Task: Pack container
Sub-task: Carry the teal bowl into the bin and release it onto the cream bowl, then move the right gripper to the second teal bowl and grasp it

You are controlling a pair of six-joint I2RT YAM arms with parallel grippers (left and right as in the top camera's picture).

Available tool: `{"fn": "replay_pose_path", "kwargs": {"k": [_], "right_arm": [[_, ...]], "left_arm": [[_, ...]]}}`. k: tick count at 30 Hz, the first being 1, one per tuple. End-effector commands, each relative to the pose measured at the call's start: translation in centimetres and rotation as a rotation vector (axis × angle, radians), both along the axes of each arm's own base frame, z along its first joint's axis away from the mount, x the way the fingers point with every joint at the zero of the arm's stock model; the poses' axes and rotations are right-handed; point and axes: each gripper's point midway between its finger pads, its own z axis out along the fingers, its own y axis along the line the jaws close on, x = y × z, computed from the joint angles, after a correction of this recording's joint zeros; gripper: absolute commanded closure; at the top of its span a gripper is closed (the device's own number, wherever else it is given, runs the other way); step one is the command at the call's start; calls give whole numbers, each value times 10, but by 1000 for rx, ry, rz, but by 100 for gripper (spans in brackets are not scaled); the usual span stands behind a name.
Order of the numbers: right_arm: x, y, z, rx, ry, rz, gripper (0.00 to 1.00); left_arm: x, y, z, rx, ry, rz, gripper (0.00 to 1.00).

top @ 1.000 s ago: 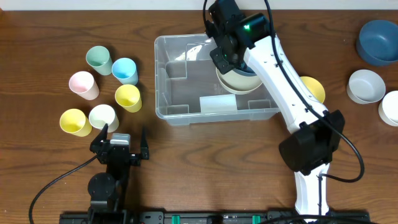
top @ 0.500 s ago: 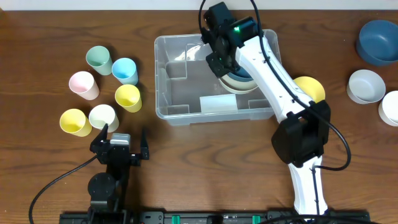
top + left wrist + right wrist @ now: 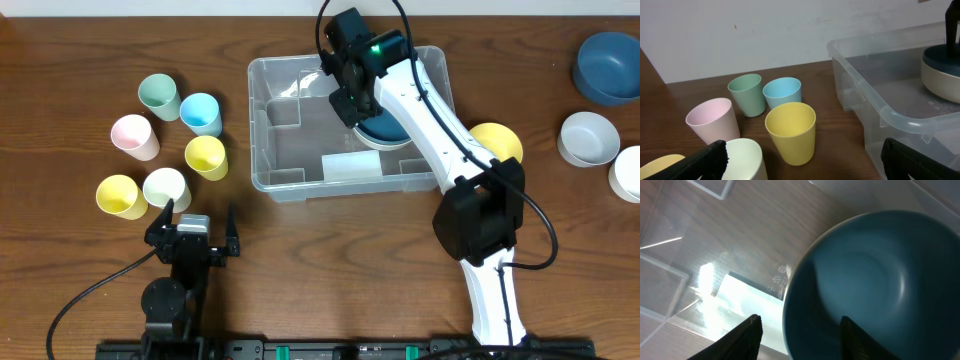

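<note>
The container (image 3: 300,150) is a big clear plastic bin at the table's middle, with a white label (image 3: 350,167) on its base. A teal bowl, nested in a cream bowl (image 3: 385,130), rests in its right half. My right gripper (image 3: 350,100) hangs over the bowl's left rim. In the right wrist view that gripper (image 3: 799,321) is open, one finger outside the rim and one inside the bowl (image 3: 875,275), touching neither side. My left gripper (image 3: 200,210) is wide open near the front left, holding nothing. In the left wrist view it (image 3: 802,150) faces the yellow cup (image 3: 790,131) and the container (image 3: 890,107).
Several pastel cups stand left of the bin: green (image 3: 158,95), blue (image 3: 201,113), pink (image 3: 134,136), yellow (image 3: 206,156), another yellow (image 3: 120,196), white (image 3: 165,187). A yellow bowl (image 3: 503,142) sits by the bin's right side. A blue bowl (image 3: 607,66) and white bowls (image 3: 588,137) lie far right.
The right gripper's jaws have parted from the bowl's rim, and the bowl now lies flat in the bin instead of hanging tilted. The left arm has not moved.
</note>
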Motion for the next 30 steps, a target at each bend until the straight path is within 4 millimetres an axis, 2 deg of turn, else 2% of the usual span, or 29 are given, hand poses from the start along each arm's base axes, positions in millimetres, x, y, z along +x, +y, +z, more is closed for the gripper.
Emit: {"fn": "replay_pose_path", "kwargs": {"k": [1, 4, 7, 10, 12, 15, 19, 25, 30], "right_arm": [[0, 5, 12, 5, -24, 27, 49], [1, 5, 37, 27, -66, 26, 49], [1, 2, 78, 62, -140, 20, 50], [6, -13, 124, 99, -235, -11, 48], [13, -40, 156, 103, -317, -70, 46], [24, -88, 181, 91, -386, -211, 45], [41, -177, 184, 86, -402, -469, 41], [58, -286, 161, 63, -390, -729, 38], [63, -352, 126, 23, -344, -853, 38]], "left_arm": [[0, 3, -16, -5, 46, 19, 2], [0, 3, -16, -5, 46, 19, 2], [0, 3, -16, -5, 45, 19, 2], [0, 3, -16, -5, 46, 19, 2], [0, 3, -16, -5, 45, 19, 2], [0, 3, -16, -5, 45, 19, 2], [0, 3, -16, -5, 46, 19, 2], [0, 3, -16, -5, 46, 19, 2], [0, 3, -16, -5, 46, 19, 2]]}}
